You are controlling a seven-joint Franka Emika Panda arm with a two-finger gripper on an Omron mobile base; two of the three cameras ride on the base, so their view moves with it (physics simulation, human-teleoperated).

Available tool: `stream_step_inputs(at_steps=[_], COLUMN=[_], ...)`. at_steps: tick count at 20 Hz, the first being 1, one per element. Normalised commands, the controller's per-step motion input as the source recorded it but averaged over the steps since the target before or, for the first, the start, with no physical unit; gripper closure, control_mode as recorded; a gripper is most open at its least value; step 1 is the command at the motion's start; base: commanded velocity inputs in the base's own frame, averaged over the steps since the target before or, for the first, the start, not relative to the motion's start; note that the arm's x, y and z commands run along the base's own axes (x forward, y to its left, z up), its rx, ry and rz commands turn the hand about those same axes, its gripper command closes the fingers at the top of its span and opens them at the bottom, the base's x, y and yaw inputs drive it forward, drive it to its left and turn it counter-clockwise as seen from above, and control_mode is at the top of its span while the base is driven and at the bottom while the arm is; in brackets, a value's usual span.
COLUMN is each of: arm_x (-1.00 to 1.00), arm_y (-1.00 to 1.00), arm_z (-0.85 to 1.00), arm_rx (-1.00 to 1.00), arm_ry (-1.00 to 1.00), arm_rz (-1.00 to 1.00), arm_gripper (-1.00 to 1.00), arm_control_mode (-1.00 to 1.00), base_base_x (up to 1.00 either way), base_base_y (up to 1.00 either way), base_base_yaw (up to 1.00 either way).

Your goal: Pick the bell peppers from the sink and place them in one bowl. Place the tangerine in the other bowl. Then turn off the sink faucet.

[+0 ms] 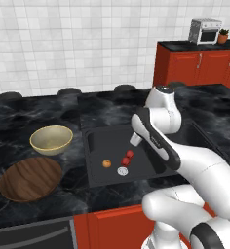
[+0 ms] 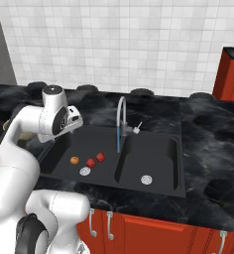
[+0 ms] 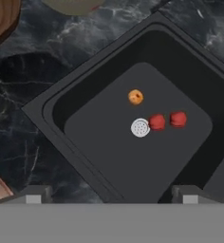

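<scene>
Lying below the wide-spread fingers (image 3: 109, 192): bell peppers (image 3: 167, 120), tangerine (image 3: 135, 97).

Sink (image 3: 109, 156) floor lies open at frame centre; tangerine (image 3: 135, 97) and peppers (image 3: 167, 120) cluster beside drain (image 3: 140, 127).

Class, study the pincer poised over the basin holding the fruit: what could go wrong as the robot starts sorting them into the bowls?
1. The two small red bell peppers sit nearly touching, so the open pincer above them may nudge one while closing on the other.
2. The small round orange tangerine could roll across the flat floor of the dark grey sink if bumped.
3. The silver gooseneck faucet appears to be running and stands close by; a wide arm swing might clip it.
</scene>
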Motion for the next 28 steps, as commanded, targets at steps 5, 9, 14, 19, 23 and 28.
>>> stream_step_inputs(at_steps=[5,9,14,19,23,28], arm_x=[0.1,0.13,0.11,0.14,0.24,0.33], arm_y=[0.26,0.22,0.05,0.0,0.02,0.05], arm_z=[-0.24,-0.25,-0.35,-0.43,-0.44,-0.43], arm_rx=[0.0,0.0,0.05,0.04,0.0,0.0], arm_ry=[0.0,0.0,0.0,0.02,0.09,0.14], arm_rz=[0.0,0.0,0.01,0.05,0.02,0.0], arm_gripper=[-1.0,-1.0,-1.0,-1.0,-1.0,-1.0], arm_control_mode=[-1.0,-1.0,-1.0,-1.0,-1.0,-1.0], base_base_x=[0.0,0.0,0.0,0.0,0.0,0.0], base_base_y=[0.0,0.0,0.0,0.0,0.0,0.0], base_base_yaw=[0.0,0.0,0.0,0.0,0.0,0.0])
